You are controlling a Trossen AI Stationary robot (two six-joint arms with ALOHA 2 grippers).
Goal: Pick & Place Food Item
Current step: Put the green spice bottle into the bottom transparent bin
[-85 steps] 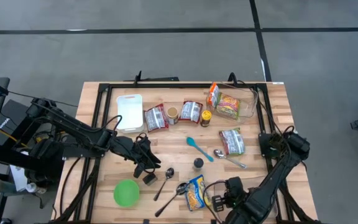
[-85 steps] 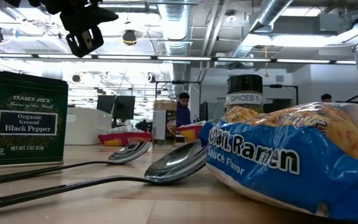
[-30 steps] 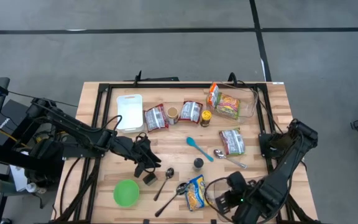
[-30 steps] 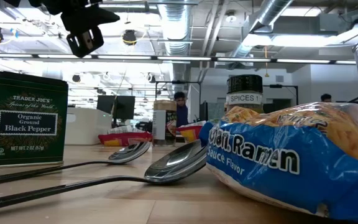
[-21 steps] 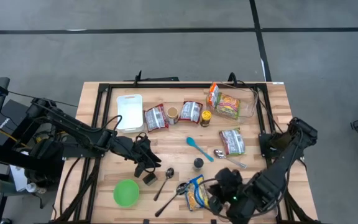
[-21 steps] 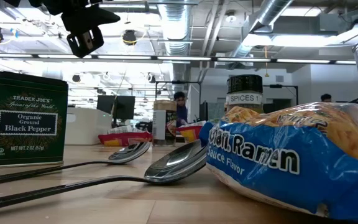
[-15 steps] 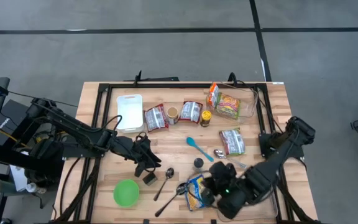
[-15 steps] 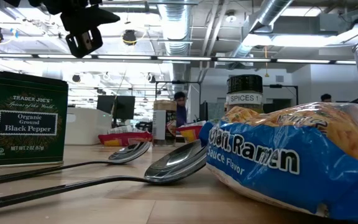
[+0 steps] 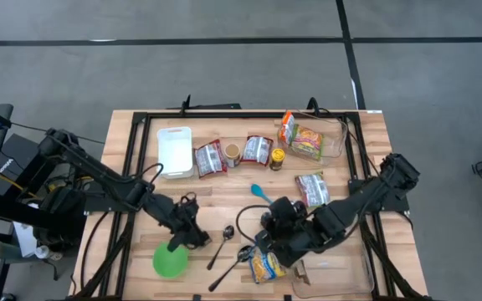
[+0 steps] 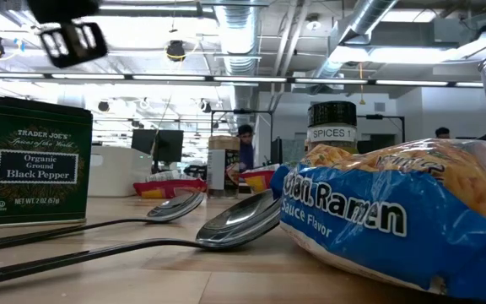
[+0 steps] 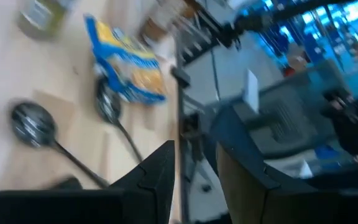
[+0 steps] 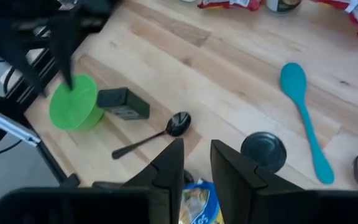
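Wooden table [image 9: 366, 134] strewn with packets, spoons; both claws, left [image 9: 192, 237] and right [image 9: 268, 237], slightly parted, empty.

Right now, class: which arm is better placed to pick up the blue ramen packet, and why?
Probably the right. In the high view the right gripper hovers high up near the blue ramen packet, its fingers slightly apart and empty. The left gripper sits farther off, beside the green bowl.
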